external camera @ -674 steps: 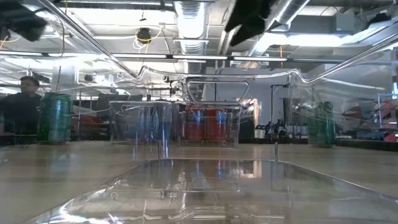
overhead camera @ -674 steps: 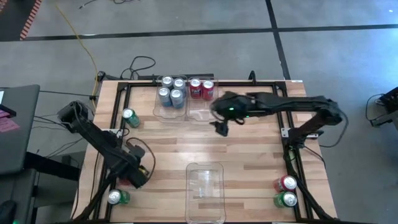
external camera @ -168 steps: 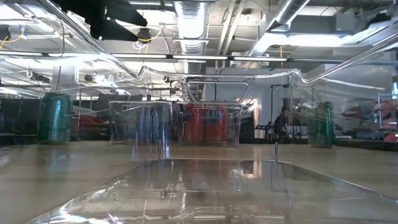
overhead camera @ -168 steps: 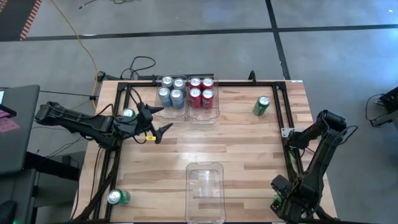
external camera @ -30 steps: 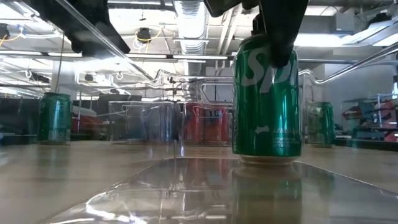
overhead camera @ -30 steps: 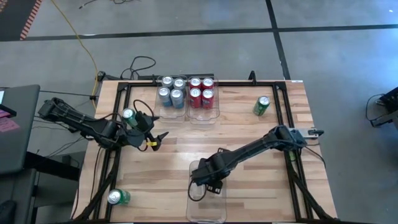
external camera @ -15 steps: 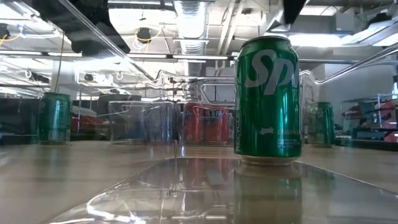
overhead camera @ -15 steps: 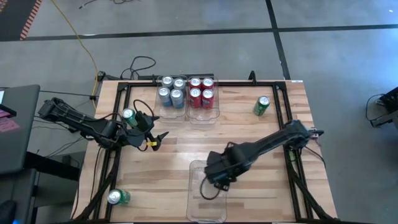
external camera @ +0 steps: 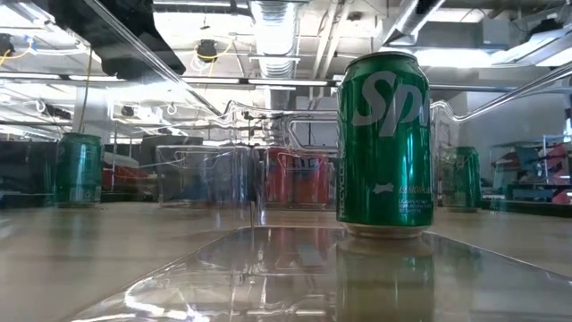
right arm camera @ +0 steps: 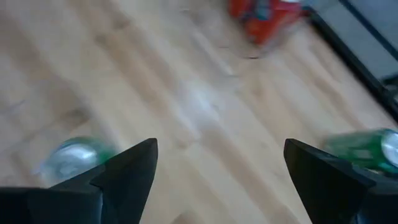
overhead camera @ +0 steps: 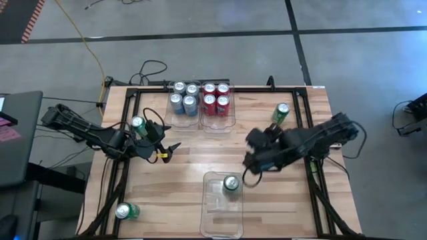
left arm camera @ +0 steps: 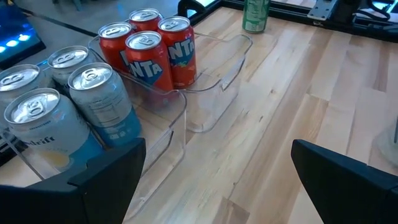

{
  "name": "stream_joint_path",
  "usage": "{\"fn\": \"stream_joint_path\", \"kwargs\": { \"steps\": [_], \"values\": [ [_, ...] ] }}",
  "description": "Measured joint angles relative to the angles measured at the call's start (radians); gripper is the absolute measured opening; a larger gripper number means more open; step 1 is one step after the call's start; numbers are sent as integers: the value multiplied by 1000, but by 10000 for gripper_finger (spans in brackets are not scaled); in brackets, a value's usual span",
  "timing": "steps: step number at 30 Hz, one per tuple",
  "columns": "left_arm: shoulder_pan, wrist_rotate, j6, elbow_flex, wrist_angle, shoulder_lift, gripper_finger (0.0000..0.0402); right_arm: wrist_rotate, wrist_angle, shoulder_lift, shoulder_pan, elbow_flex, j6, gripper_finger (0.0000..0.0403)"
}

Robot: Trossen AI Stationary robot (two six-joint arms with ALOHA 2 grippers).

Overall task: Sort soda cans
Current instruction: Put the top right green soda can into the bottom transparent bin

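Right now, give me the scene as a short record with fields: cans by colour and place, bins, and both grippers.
near bin: one green can, upright
far bins: four silver-blue cans in one, four red cans in the other
loose green cans: left edge, near left corner, far right
left gripper: open, near the far bins
right gripper: open, empty, beyond the near bin
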Motion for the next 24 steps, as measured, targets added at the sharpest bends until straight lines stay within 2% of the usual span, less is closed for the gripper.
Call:
{"fn": "stream_joint_path", "kwargs": {
  "steps": [6,9,13,19,24],
  "values": [
    [-2,0,-1,0,0,0,398,16,1,-135,-160,-184,21,363],
    [-2,0,-1,0,0,0,398,25,2,-191,-288,-259,15,363],
    [1,-1,0,0,0,0,398,27,38,-237,-468,-313,-73,363],
    [1,-1,7,0,-1,0,398,-85,64,-265,-675,-354,-221,363],
    [1,-1,-2,0,-15,0,398,-126,98,-265,-807,-400,-330,363]
  ]
}}
